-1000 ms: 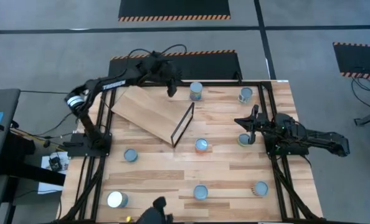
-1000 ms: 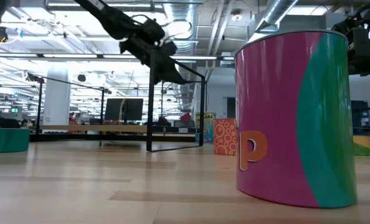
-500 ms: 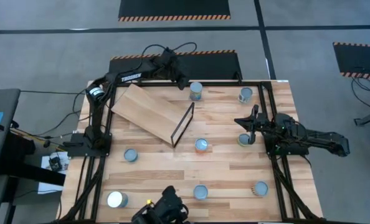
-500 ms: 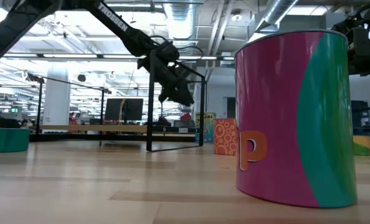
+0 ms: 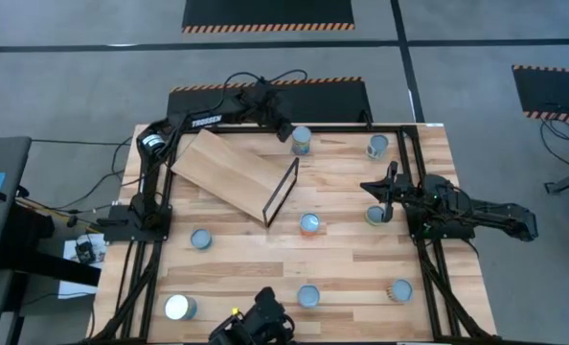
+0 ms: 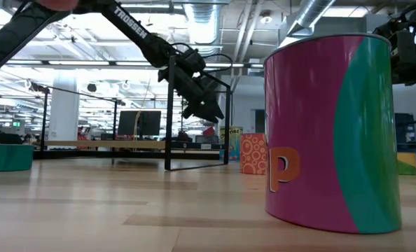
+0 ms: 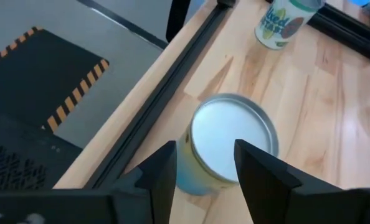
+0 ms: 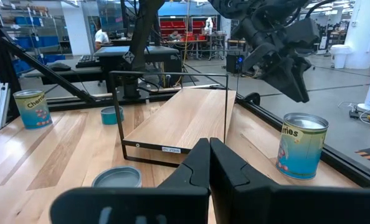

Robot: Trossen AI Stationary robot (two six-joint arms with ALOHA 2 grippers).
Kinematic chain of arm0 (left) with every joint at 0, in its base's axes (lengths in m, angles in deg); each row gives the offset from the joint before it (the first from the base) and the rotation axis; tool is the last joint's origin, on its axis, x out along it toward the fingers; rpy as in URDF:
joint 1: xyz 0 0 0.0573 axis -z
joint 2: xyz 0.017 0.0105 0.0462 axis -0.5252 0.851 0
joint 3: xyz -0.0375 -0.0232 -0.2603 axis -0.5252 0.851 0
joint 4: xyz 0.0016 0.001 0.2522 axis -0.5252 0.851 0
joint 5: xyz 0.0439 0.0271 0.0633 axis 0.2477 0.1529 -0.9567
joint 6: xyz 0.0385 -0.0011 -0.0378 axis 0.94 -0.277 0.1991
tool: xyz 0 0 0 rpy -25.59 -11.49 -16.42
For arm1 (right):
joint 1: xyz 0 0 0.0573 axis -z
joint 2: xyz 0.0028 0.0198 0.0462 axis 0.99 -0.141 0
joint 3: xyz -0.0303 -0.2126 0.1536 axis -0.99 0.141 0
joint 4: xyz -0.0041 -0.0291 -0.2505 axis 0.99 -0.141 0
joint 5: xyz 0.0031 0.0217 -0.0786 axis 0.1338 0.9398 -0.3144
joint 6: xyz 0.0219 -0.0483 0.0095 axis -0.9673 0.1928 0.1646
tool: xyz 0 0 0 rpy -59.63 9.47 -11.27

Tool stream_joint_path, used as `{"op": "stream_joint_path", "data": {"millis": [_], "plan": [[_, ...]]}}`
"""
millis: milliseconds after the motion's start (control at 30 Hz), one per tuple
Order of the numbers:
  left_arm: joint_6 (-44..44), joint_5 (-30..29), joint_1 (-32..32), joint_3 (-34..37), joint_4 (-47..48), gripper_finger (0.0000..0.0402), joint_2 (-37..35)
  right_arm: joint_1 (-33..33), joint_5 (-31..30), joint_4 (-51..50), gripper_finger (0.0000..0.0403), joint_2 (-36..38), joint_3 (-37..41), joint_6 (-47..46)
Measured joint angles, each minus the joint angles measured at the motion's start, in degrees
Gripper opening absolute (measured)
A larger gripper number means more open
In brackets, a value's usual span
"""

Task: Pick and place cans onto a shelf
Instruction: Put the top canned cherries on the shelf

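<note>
My left gripper (image 5: 285, 128) hangs open over the table's far edge, just above a pale-topped can (image 7: 232, 139). In the left wrist view its two fingers stand apart, with the can's top showing between them and partly hidden by the right one. The shelf (image 5: 229, 171) lies tilted beside it, its black frame (image 5: 283, 192) toward the table's middle. My right gripper (image 5: 369, 186) waits shut at the right side, next to a can (image 5: 375, 217). Several more cans stand on their bases around the table.
Other cans stand at the far right (image 5: 377, 146), centre (image 5: 309, 224), left (image 5: 200, 240) and along the near edge (image 5: 307, 295), (image 5: 399, 289), (image 5: 179, 307). A pink-and-teal can (image 6: 328, 133) fills the low view. Black rails (image 7: 154, 106) run along the table's far edge.
My left gripper has moved toward the table's right edge and down, ending just above the far can, and its fingers have opened. The can and the shelf have stayed where they were.
</note>
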Motion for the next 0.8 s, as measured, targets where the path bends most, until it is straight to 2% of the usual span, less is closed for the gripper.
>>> {"op": "stream_joint_path", "data": {"millis": [600,800], "plan": [[-1.87,-0.68,0.16,0.02,-1.79,0.0148,1.45,0.0,0.0,0.0,0.0017,0.01,-0.01,0.0],[-1.63,1.0,0.27,0.02,-2.76,0.0146,2.24,0.0,0.0,0.0,0.0017,0.01,-0.02,0.0]]}}
